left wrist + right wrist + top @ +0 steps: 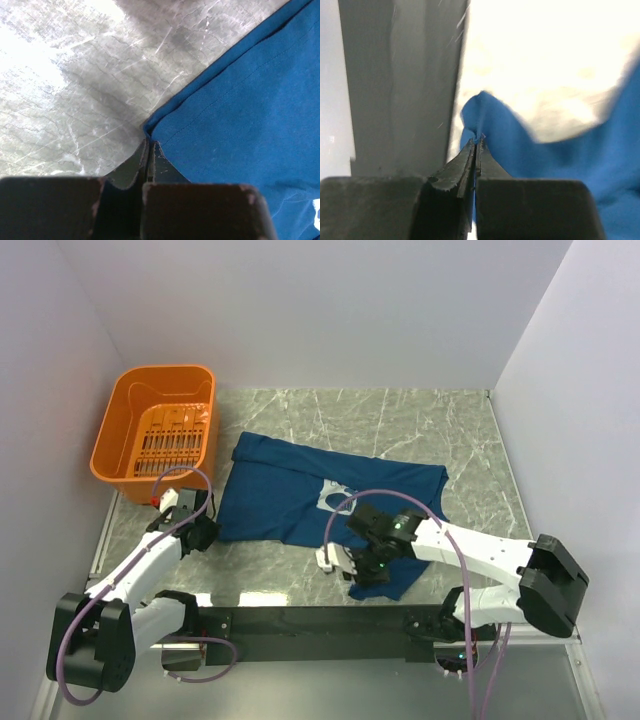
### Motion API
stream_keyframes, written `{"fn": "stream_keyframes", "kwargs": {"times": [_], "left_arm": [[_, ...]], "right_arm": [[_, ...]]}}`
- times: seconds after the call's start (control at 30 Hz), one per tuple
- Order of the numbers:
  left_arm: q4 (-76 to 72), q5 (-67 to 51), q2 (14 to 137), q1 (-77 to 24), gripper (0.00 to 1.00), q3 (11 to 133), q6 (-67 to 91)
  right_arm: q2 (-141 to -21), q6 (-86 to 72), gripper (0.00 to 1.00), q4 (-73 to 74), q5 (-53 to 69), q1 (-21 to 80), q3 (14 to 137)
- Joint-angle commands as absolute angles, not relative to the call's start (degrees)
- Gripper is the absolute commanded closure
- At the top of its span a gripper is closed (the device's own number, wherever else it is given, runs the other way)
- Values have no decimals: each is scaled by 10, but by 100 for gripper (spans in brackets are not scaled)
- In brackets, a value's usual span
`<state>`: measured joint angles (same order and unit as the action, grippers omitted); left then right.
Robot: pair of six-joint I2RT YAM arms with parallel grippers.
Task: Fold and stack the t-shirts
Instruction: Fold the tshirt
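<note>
Top external view: find t-shirt (280, 490) spread across the desk (420, 420) centre, trailing toward the near edge. Confirm left gripper (149, 146) jaws pinched shut on its left corner, right gripper (476, 142) jaws clamped on a raised fold. Expect slippage or bunching from shallow tip-only pinches or uneven pulling.

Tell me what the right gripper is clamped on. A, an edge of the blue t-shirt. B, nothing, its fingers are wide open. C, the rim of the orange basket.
A: in the right wrist view the right gripper has its fingers pressed together with a fold of the blue t-shirt pinched at the tips, while the orange basket stands apart at the far left of the table.
</note>
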<state>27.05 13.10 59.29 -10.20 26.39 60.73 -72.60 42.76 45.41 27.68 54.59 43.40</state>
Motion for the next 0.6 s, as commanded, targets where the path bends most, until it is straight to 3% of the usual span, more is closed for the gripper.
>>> {"fn": "stream_keyframes", "kwargs": {"times": [0.0,0.17,0.3,0.43,0.57], "left_arm": [[258,124,588,-100,99,290,594],[256,120,590,-100,99,291,589],[254,119,587,-100,99,292,584],[252,117,581,-100,99,290,579],[237,106,579,-99,99,279,576]], "right_arm": [[-745,391,100,411,283,534,524],[-825,335,98,367,238,519,610],[-889,283,58,347,179,519,647],[-831,297,52,346,208,467,625],[-761,460,52,480,352,448,599]]}}
